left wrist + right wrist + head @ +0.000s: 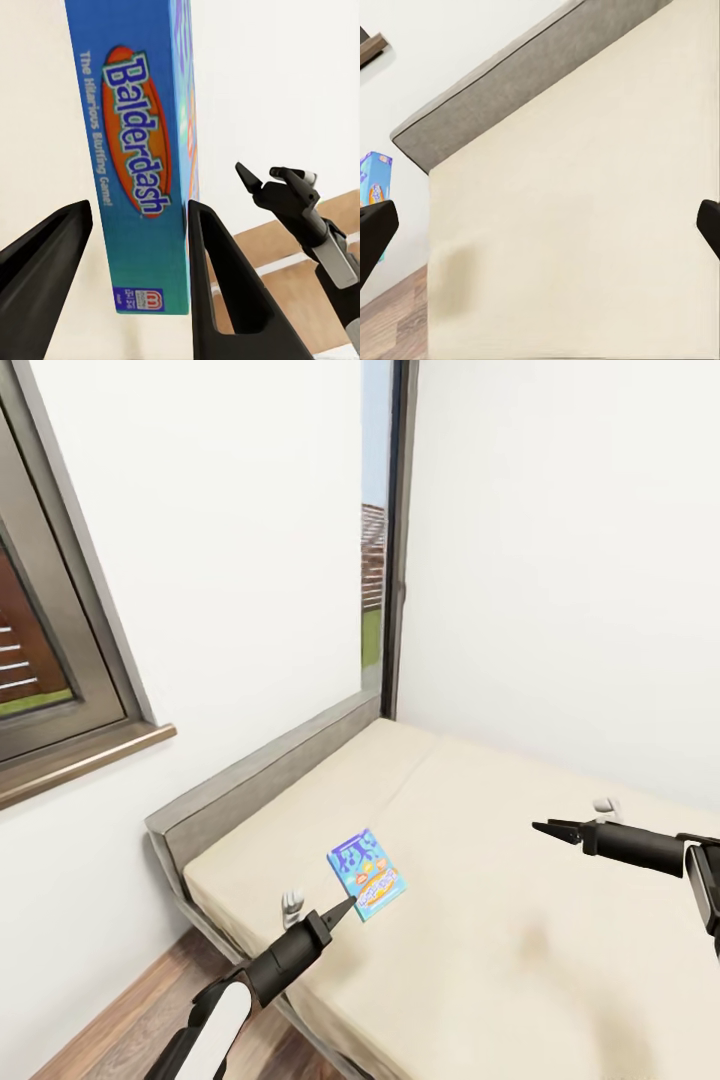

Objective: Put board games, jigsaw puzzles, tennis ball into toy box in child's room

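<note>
One board game is in sight: a flat teal-blue printed cardboard box (367, 873) with orange and yellow art, its edge (142, 161) lettered "Balderdash". It stands lifted off the bed, tilted, with its lower corner at the tips of the left gripper (345, 909). In the left wrist view the box edge sits between the two black fingers (225, 285); one finger lies against the box side, while a gap shows between the box and the other, so the jaws are set narrowly about the box, and I cannot tell whether they truly pinch it.

The one bed (520, 920), a cream mattress with a grey padded frame, lies below both grippers. The right gripper (541, 827) hangs over the mattress, well apart from the box, holding nothing. In its wrist view two black fingertips (375, 236) sit at opposite edges with bare mattress between, so its jaws are wide.

Two dark-framed windows are in the white wall beyond the left gripper.
</note>
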Robot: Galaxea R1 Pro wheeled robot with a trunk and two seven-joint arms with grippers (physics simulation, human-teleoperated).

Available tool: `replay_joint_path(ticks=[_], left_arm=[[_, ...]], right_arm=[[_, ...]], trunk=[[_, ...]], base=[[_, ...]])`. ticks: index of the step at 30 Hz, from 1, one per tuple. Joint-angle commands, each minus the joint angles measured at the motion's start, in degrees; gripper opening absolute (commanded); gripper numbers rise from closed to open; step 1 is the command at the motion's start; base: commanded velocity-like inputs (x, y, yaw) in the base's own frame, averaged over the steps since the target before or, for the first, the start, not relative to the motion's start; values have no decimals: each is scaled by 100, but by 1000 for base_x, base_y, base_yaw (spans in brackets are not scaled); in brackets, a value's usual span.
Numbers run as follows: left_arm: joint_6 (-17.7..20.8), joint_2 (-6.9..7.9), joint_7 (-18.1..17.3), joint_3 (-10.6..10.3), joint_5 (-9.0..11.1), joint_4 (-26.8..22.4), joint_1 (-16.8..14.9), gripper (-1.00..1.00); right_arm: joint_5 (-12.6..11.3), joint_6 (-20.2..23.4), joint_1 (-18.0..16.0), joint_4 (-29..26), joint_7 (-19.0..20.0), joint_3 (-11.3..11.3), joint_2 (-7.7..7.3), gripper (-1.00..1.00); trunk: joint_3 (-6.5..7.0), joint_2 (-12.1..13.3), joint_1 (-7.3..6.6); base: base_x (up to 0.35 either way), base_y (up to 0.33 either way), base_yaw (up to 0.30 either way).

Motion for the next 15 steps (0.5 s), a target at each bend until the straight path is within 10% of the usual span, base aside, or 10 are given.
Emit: replay_joint_path(ticks=[1,15], left_arm=[[51,0,-1,0,57,-1,-3,-100],[49,7,-5,2,59,-41,0,-100]], right_arm=[[52,55,-7,-5,46,-20,4,100],[49,78,-8,-6,46,-23,-6,100]], trunk=[[-5,-3,-1],[-5,-3,-1]], base=[[9,0,-173],[3,0,-79]])
